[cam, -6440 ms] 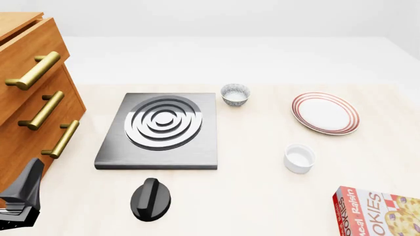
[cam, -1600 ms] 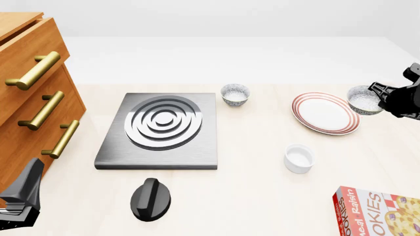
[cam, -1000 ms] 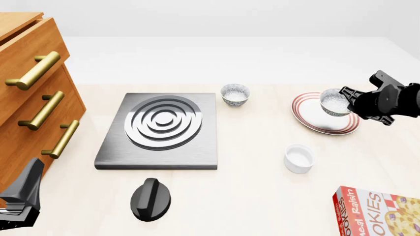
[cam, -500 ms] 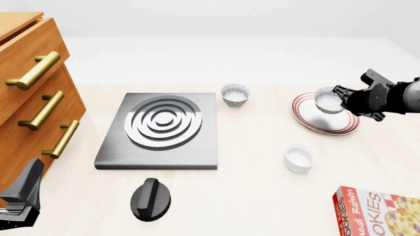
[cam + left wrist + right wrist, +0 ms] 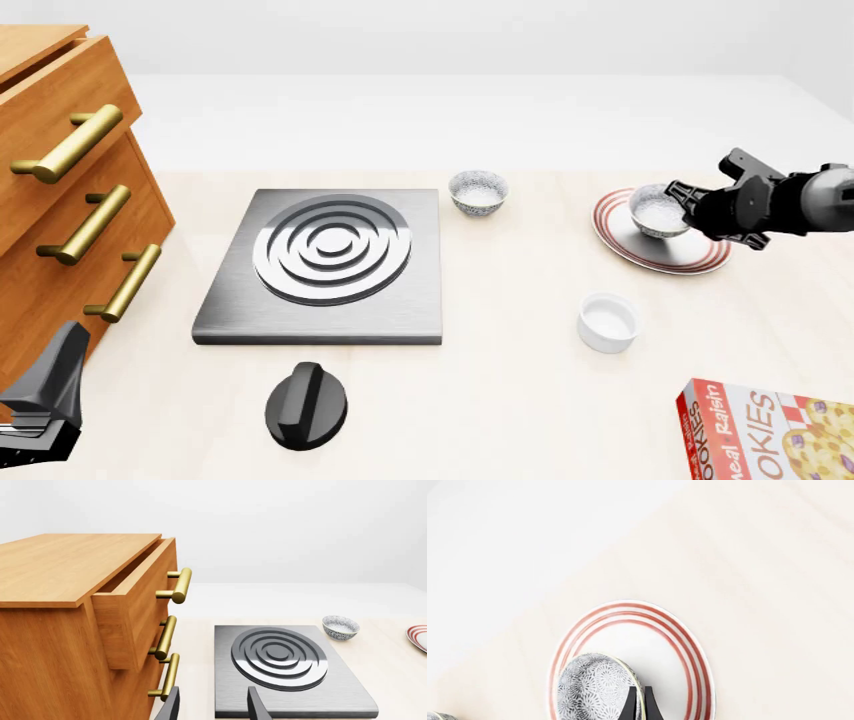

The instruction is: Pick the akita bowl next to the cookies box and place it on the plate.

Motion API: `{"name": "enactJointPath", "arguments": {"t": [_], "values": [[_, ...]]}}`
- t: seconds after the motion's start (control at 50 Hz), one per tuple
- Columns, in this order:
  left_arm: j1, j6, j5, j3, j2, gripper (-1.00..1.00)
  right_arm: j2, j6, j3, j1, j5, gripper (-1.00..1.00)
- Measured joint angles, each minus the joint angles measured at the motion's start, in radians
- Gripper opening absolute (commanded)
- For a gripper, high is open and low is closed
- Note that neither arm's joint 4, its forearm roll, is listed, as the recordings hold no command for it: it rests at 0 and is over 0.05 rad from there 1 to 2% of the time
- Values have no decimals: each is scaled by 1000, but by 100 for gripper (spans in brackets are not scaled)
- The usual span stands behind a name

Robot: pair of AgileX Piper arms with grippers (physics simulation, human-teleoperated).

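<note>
In the left wrist view, the left gripper (image 5: 212, 705) shows two dark fingers (image 5: 257, 706) set apart, with nothing between them. Ahead are the wooden drawer cabinet with brass handles (image 5: 87, 630), the grey metal stove slab with raised rings (image 5: 287, 667) and a second small speckled bowl (image 5: 340, 627).

In the front view, the black right gripper (image 5: 678, 203) comes from the right and pinches the rim of the small round speckled akita bowl (image 5: 657, 210), which is over the round white plate with thin red rings (image 5: 627, 245). Whether the bowl touches the plate I cannot tell. Near it stand a plain white straight-sided cup (image 5: 609, 322), the flat red cookies box (image 5: 767, 430) and a black knob (image 5: 307, 405), all on the pale beige table (image 5: 507, 400).

In the right wrist view, the two thin fingers are almost closed on the bowl's rim, above the plate.
</note>
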Motion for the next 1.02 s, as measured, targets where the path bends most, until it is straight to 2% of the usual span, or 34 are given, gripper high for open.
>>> {"name": "enactJointPath", "arguments": {"t": [0.18,0.2,0.36,0.54,0.74,0.8,0.9,0.98,1.02], "values": [[0,0,0,0,0,100,1,-5,14,10,-15,-100],[0,0,0,0,0,100,-4,-5,18,12,-17,100],[0,0,0,0,0,100,-101,1,65,36,-24,100],[0,0,0,0,0,100,-420,16,156,56,26,100],[0,0,0,0,0,100,-949,19,237,84,172,100],[0,0,0,0,0,100,-1146,51,250,105,222,100],[0,0,0,0,0,100,-1428,113,198,94,296,100],[0,0,0,0,0,100,-1596,139,123,82,338,100],[0,0,0,0,0,100,-1664,131,86,89,354,100]]}}
